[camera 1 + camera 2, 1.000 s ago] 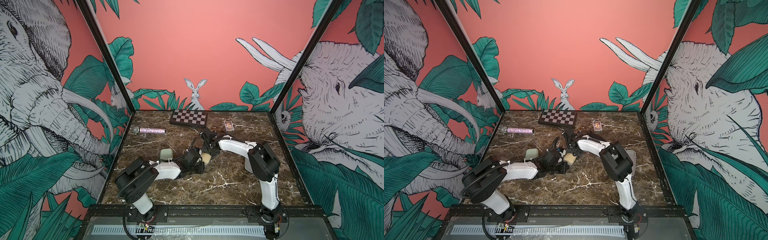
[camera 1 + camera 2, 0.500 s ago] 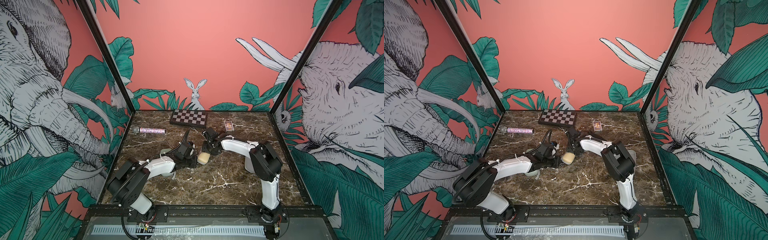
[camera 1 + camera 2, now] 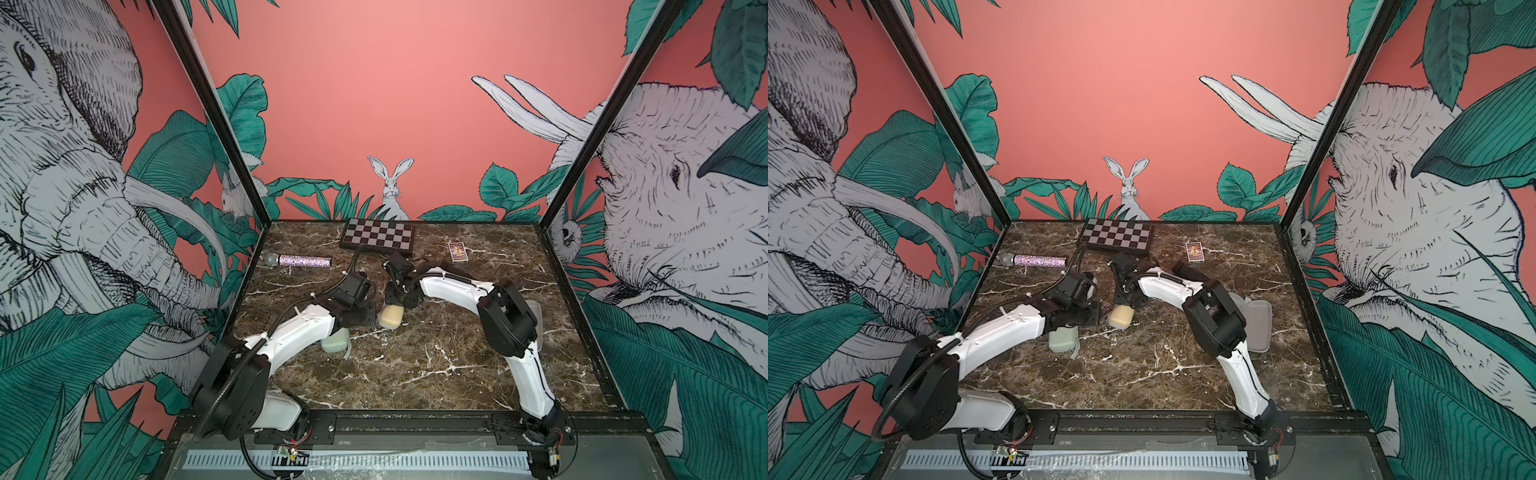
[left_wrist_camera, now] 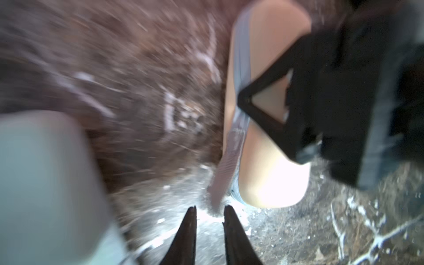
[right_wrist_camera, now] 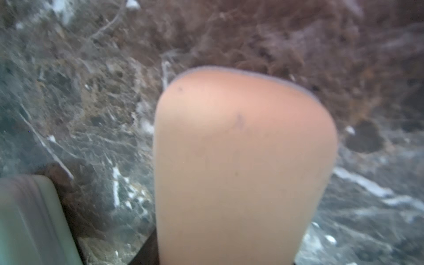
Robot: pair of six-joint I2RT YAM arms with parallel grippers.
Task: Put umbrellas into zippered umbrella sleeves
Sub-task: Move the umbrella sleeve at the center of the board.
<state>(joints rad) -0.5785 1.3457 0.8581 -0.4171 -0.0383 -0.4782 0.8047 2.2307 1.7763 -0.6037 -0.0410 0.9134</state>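
Mint green sleeve (image 3: 334, 341) partly under left arm (image 3: 297, 332), blurry in wrist views.

Coral-pink back wall (image 3: 374, 91) at twelve o'clock carries a painted white rabbit (image 3: 390, 187) among green leaves. Grey animal-and-leaf mural walls (image 3: 83, 187) stand at nine and three o'clock. Dark brown white-veined marble tabletop (image 3: 415, 365) lies between them, evenly lit.

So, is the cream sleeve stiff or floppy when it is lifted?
Probably fairly stiff: the cream sleeve shows a smooth rounded shape, with no sag. Its grey strap looks limp, so it may dangle. The smooth shell could slip.
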